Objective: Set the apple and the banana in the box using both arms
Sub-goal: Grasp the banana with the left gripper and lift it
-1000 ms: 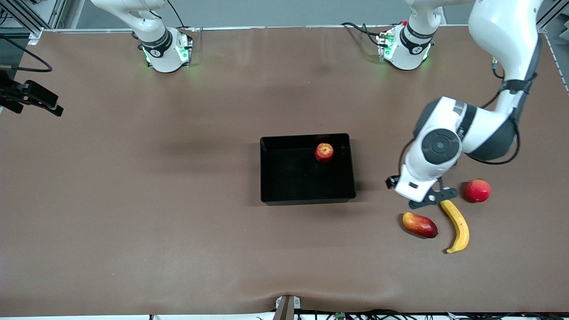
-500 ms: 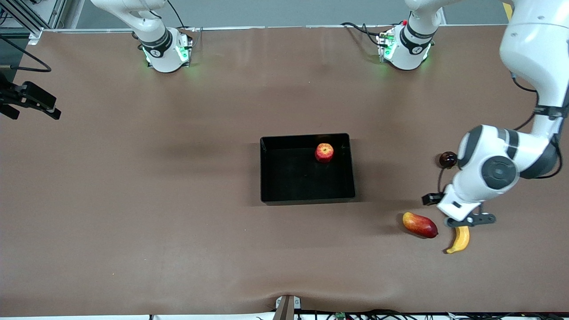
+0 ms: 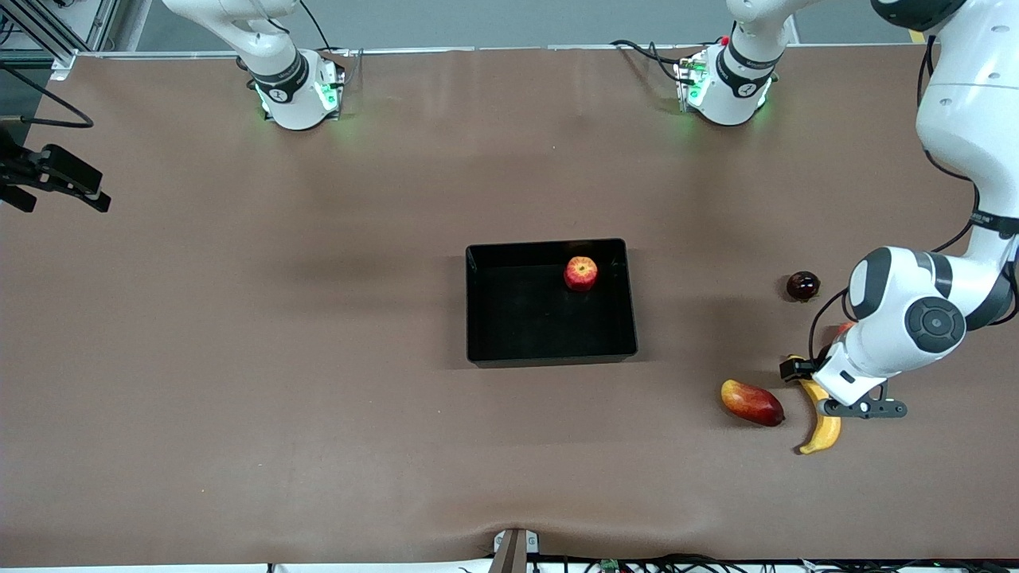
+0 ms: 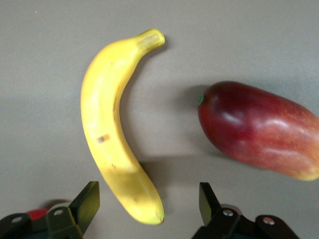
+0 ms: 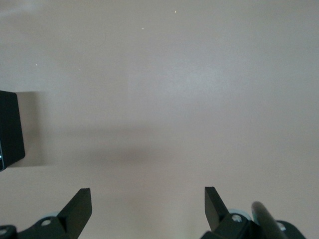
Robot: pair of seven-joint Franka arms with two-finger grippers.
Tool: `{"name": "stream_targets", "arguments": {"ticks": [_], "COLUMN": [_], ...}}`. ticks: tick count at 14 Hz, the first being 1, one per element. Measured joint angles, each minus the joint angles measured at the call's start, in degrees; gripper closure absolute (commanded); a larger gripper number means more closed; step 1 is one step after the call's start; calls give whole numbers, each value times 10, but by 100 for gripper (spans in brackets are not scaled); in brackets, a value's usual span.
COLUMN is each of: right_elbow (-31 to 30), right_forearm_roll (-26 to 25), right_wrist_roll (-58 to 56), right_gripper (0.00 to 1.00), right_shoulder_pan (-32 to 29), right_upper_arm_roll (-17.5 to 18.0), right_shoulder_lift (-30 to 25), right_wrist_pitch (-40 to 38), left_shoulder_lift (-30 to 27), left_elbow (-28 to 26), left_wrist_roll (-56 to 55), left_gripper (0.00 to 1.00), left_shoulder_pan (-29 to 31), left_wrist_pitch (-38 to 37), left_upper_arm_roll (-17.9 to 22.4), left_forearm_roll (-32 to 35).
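The apple [image 3: 581, 272] lies in the black box [image 3: 525, 322] at mid-table, by its wall toward the robots' bases. The banana [image 3: 825, 428] lies on the table toward the left arm's end, partly under my left gripper [image 3: 864, 409]. In the left wrist view the banana [image 4: 112, 124] is seen lengthwise, and its near end sits between the open fingers of the left gripper [image 4: 149, 201], off-centre toward one finger. My right gripper [image 3: 76, 185] waits over the table edge at the right arm's end; in the right wrist view it [image 5: 148, 199] is open and empty over bare table.
A red-yellow mango [image 3: 751, 402] lies beside the banana, toward the box, and shows in the left wrist view [image 4: 259, 129]. A small dark round fruit [image 3: 802, 285] sits farther from the front camera. A red-pink fruit [image 3: 842, 328] is mostly hidden by the left arm.
The left arm has swung toward its own end of the table and settled over the banana's upper end, uncovering the dark fruit and hiding the red-pink one. The right arm has barely moved.
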Motion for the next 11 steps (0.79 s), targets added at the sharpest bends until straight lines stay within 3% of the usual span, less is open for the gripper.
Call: {"name": "stream_targets", "arguments": {"ticks": [4,6,7,9,10,11], "right_elbow": [0,0,0,0,0,1], "right_forearm_roll": [0,0,0,0,0,-1], "right_wrist_roll": [0,0,0,0,0,0], "right_gripper": [0,0,0,0,0,0], "right_shoulder_pan": [0,0,0,0,0,0], "right_upper_arm_roll": [0,0,0,0,0,0], "right_shoulder_lift": [0,0,0,0,0,0], "right_wrist_pitch": [-7,-7,-7,-7,-7,-6], "left_shoulder_lift": [30,38,42,49,50,50], "left_elbow": [25,26,27,27,28,29], "left_wrist_roll": [9,9,11,16,23,31], "left_gripper": [22,31,47,88,100,100], "left_shoulder_pan": [1,0,1,2,1,1], "left_wrist_pitch": [2,24,36,49,50,51], "left_upper_arm_roll": [6,19,27,35,35,35], "left_forearm_roll": [44,48,48,52,59,62]}}
